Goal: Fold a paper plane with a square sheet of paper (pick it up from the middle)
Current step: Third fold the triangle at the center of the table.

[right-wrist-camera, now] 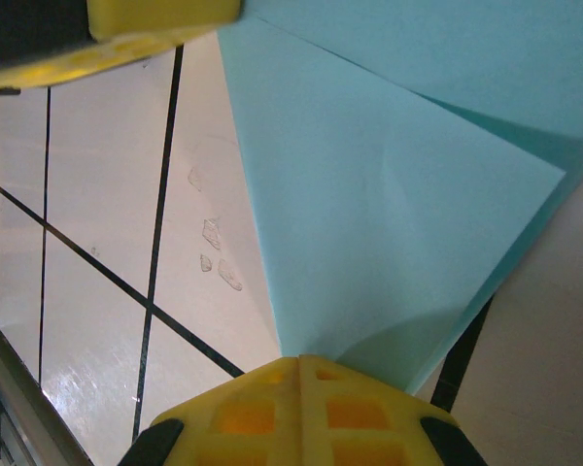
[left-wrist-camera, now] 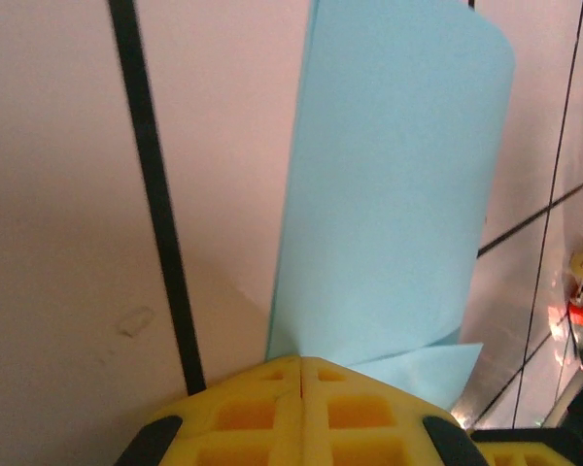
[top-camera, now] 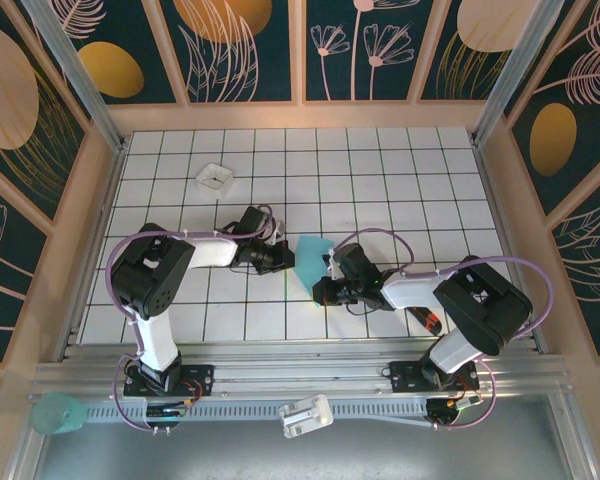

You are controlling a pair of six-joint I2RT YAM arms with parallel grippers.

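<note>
The square sheet of paper (top-camera: 310, 262) is turquoise and sits near the middle of the tiled table, bent over on itself between the two arms. My left gripper (top-camera: 286, 258) is shut on its left edge. Seen from the left wrist, the paper (left-wrist-camera: 389, 184) rises from the shut yellow fingertips (left-wrist-camera: 301, 361) as a curved flap with a second layer beneath. My right gripper (top-camera: 327, 280) is shut on the sheet's near right corner. From the right wrist, two layers of paper (right-wrist-camera: 389, 184) fan out from the gripper (right-wrist-camera: 299, 359), and the left gripper's yellow fingers (right-wrist-camera: 155, 24) show at the top.
A small white square tray (top-camera: 215, 178) stands at the back left. A red-and-black tool (top-camera: 429, 320) lies under the right arm. Wooden walls ring the white grid table (top-camera: 400, 170). A turquoise object (top-camera: 60, 412) and a white part (top-camera: 306, 415) rest by the front rail.
</note>
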